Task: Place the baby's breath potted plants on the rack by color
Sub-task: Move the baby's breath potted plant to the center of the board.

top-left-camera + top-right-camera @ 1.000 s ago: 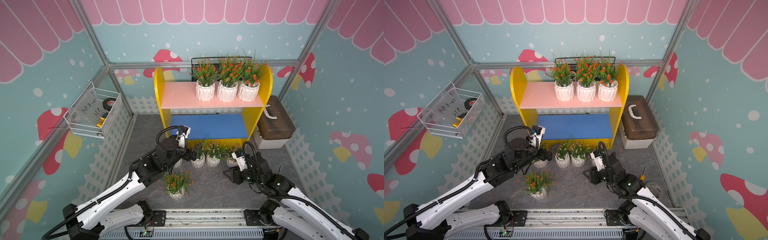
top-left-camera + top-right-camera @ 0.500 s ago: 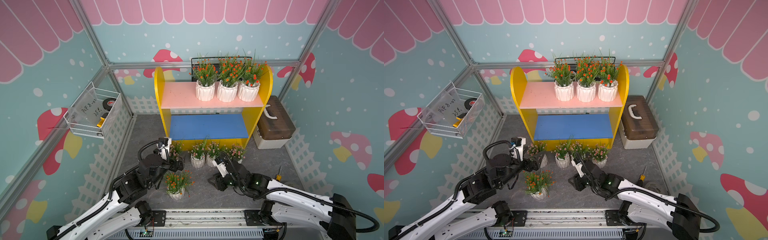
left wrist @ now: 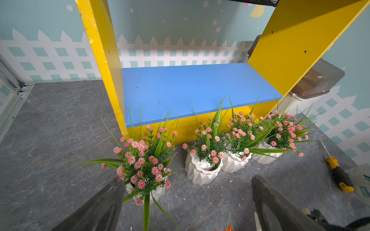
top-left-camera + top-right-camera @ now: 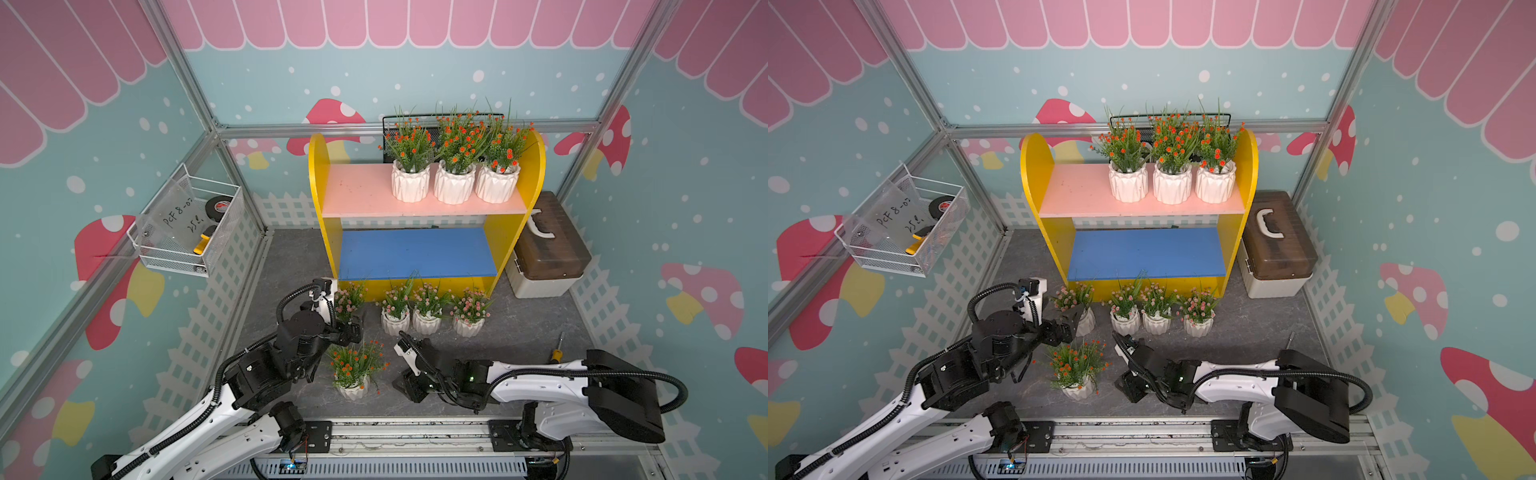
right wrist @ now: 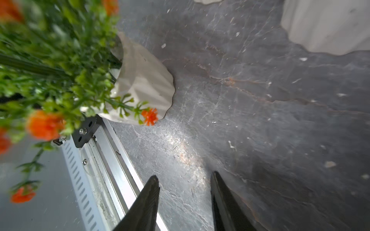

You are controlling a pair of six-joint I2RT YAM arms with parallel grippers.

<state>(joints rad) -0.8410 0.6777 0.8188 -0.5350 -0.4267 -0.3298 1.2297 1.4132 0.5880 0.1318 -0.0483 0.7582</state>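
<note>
The rack (image 4: 320, 199) stands at the 12 o'clock end of the table (image 4: 532, 324). It has yellow sides, a pink top board (image 4: 357, 195) and a blue bottom board (image 4: 415, 253). Three orange plants (image 4: 454, 187) sit in a row on the pink top board, at its 3 o'clock end. Their white pots are touching or almost touching.

Three pink plants (image 4: 426, 322) stand close together on the table, right at the 6 o'clock edge of the rack. A fourth pink plant (image 4: 348, 297) stands a little apart at 9 o'clock from them. The last orange plant (image 4: 355, 374) stands upright by itself on the table, at 6 o'clock from the fourth pink plant.

The left claw (image 3: 188, 180) is wide open and holds nothing. I cannot tell if the pot of the fourth pink plant touches the fingers (image 3: 104, 200).

The right claw (image 5: 184, 176) is low over the bare table, at 3 o'clock from the last orange plant. Its two dark fingers have a gap between them with nothing in it. It is near that pot but not touching it.

A brown box (image 4: 548, 249) sits at 3 o'clock from the rack. A screwdriver (image 4: 557, 353) lies on the table at 6 o'clock from the box. A white wire basket (image 4: 187, 232) hangs on the wall at 9 o'clock.
</note>
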